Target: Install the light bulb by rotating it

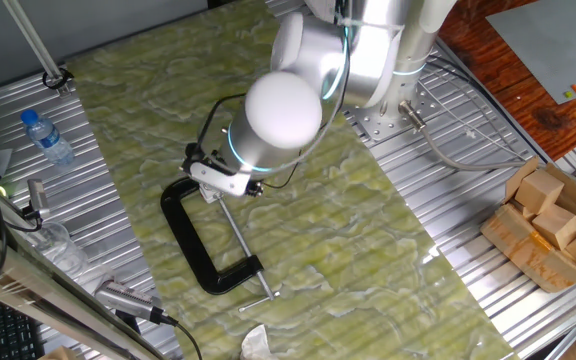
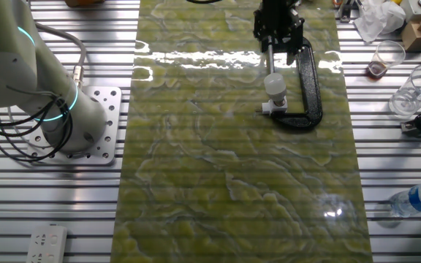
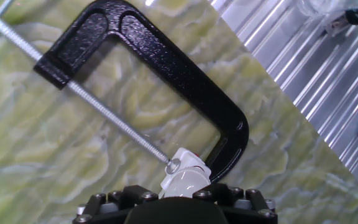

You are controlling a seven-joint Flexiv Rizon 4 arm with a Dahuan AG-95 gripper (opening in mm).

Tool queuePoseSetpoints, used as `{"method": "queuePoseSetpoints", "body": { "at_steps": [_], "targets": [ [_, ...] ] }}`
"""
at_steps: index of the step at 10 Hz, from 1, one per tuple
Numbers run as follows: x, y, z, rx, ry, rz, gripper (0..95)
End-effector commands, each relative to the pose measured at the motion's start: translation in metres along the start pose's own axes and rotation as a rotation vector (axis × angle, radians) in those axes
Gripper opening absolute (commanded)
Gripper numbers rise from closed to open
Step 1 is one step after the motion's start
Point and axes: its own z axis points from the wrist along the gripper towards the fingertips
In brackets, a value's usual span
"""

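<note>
Light bulb: upright in a white socket, just below the jaws.
Jaws: spread unclear.
C-clamp: flat on the table, pinning the socket.

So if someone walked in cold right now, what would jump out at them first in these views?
Probably the black C-clamp lying flat on the green marbled mat, with its long threaded screw pressing a small white socket against its frame. Next, the light bulb standing in that socket, with the claw right over it. The gripper and its camera bracket partly hide that spot in one fixed view.
</note>
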Motion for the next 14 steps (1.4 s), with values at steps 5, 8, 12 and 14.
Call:
{"method": "queuePoseSetpoints", "body": {
  "at_steps": [5,8,12,14],
  "targets": [
    [0.006,-0.004,0.017,0.018,-0.007,-0.03,76.0],
    [0.01,-0.007,0.026,0.027,-0.016,-0.043,76.0],
    [0.013,-0.009,0.038,0.032,-0.026,-0.048,57.0],
    [0.014,-0.011,0.044,0.036,-0.033,-0.049,57.0]
  ]
}}
